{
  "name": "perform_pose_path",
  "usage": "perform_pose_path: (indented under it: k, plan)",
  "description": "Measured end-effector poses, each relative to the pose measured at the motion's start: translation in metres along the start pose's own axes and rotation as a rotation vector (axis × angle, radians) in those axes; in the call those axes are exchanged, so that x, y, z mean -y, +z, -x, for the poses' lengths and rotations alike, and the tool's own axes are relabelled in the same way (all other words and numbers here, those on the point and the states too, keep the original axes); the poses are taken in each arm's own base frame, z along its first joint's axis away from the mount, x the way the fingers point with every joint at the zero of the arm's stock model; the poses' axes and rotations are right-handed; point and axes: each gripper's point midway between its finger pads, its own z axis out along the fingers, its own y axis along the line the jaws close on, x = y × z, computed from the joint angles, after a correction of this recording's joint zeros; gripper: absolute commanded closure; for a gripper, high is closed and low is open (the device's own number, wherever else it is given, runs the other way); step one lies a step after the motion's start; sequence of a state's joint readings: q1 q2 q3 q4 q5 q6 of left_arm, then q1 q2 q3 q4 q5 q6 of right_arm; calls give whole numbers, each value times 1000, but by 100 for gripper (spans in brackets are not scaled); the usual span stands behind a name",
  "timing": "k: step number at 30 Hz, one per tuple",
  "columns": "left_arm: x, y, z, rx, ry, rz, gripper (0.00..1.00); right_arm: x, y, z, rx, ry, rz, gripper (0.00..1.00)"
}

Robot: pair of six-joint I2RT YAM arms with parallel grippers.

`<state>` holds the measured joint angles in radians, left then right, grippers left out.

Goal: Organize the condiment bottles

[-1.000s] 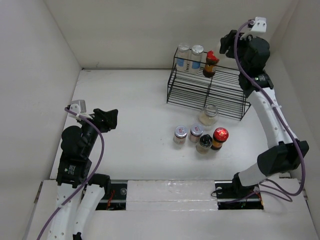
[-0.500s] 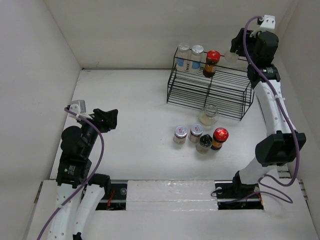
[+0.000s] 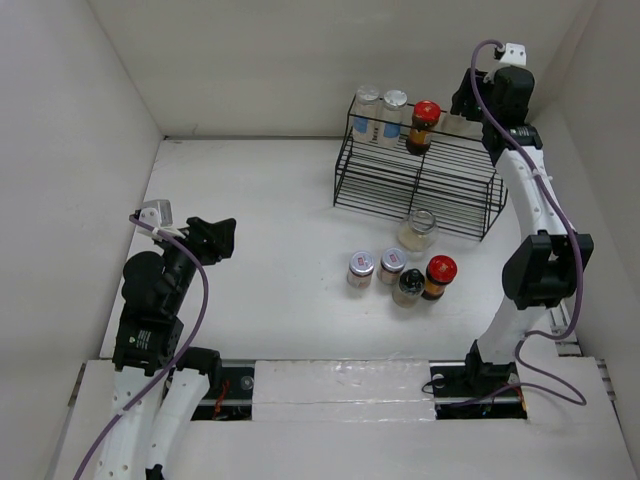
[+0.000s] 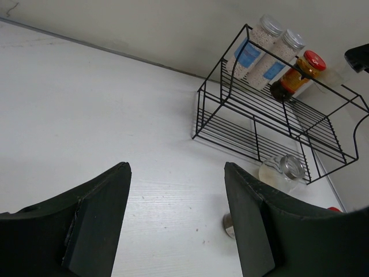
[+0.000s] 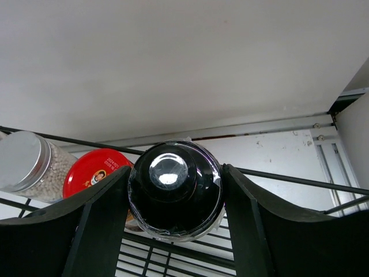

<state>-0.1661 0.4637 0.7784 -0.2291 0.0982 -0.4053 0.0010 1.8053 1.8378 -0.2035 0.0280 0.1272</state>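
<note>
The right gripper (image 5: 176,180), clamped on a black-capped glass bottle (image 5: 174,193), has swung in to the top shelf of the black wire rack (image 3: 415,188), at the far right corner of the white table (image 3: 250,230). The left gripper (image 4: 176,190) stays wide apart.

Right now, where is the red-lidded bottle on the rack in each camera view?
Top external: the red-lidded bottle is upper right, on the top shelf of the wire rack.
Left wrist: the bottle is upper right, third in the top-shelf row.
Right wrist: only its red lid shows, lower left, beside the black-capped bottle.
Shared landmark: the wire rack, visible in all three.
</note>
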Motion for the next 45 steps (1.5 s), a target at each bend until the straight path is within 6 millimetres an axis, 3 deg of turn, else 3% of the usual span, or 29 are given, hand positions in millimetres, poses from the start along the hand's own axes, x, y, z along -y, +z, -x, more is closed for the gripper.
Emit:
perform_pose_path:
  k: [11, 17, 20, 23, 29, 34, 37, 39, 42, 45]
  plan:
    - [0, 0, 0, 0, 0, 0, 38, 1, 2, -8, -19, -1, -4, 54]
    - [0, 0, 0, 0, 0, 0, 38, 3, 12, -40, -83, -4, -15, 50]
    - [0, 0, 0, 0, 0, -2, 38, 5, 21, -63, -130, -6, -20, 44]
    - [1, 0, 0, -2, 0, -4, 38, 6, 25, -85, -175, -8, -24, 33]
    - [1, 0, 0, -2, 0, -6, 38, 2, 26, -82, -160, 17, -24, 10]
    - [1, 0, 0, -2, 0, -6, 38, 2, 22, -74, -156, 35, -33, 9]
    - [1, 0, 0, -2, 0, -6, 37, 3, 7, -54, -127, 56, -52, 12]
    - [1, 0, 0, -2, 0, -6, 37, 2, -13, -31, -68, 73, -62, 15]
    - [1, 0, 0, -3, 1, -6, 37, 1, -70, -6, 19, 106, -75, 19]
    - [2, 0, -1, -4, 1, -10, 37, -13, -136, 2, 113, 142, -40, 20]
